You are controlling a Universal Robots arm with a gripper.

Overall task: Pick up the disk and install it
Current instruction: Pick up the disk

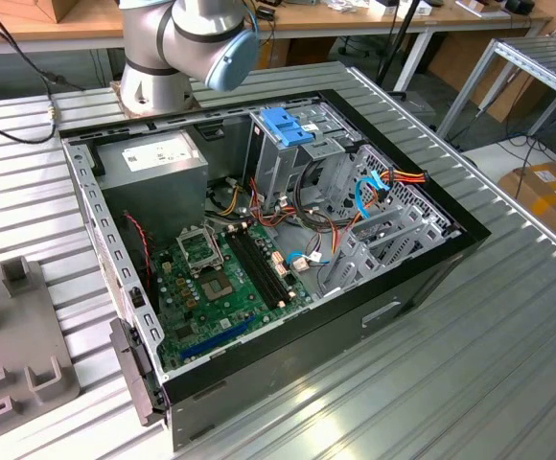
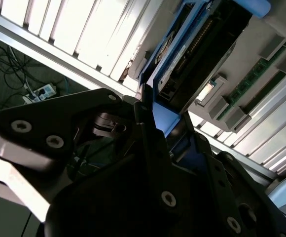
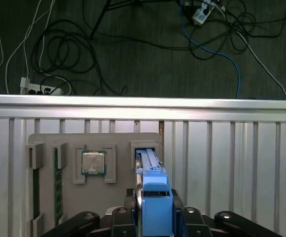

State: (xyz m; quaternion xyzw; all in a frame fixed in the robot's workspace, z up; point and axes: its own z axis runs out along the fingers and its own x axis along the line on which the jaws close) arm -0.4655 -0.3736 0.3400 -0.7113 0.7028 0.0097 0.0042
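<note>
A ribbed aluminium surface (image 1: 508, 364) carries an open black computer case (image 1: 403, 292), its green motherboard (image 1: 211, 287) and bare metal drive cage exposed, with a fixed blue bracket (image 1: 286, 125) on top of the cage. The grey-and-blue arm (image 1: 177, 38) stands at the case's far side in the exterior view. On the exterior view's left lies a flat grey holder tray (image 1: 10, 345) with raised blocks. In the first wrist view the black claw (image 3: 155, 215) is closed on the disk (image 3: 153, 182), its two fingers pressed against the sides of the bright blue plastic caddy. The disk stands on edge and reaches out from the claw toward a slot in the tray. Whether it rests in that slot cannot be told. The second wrist view shows the drive's dark grey body framed by blue plastic, clamped between the matte, bolted fingers. Beside the disk's slot, a square silver processor chip (image 3: 93, 163) sits in its recess, and narrow green memory sticks (image 3: 57, 182) stand further along the tray.
</note>
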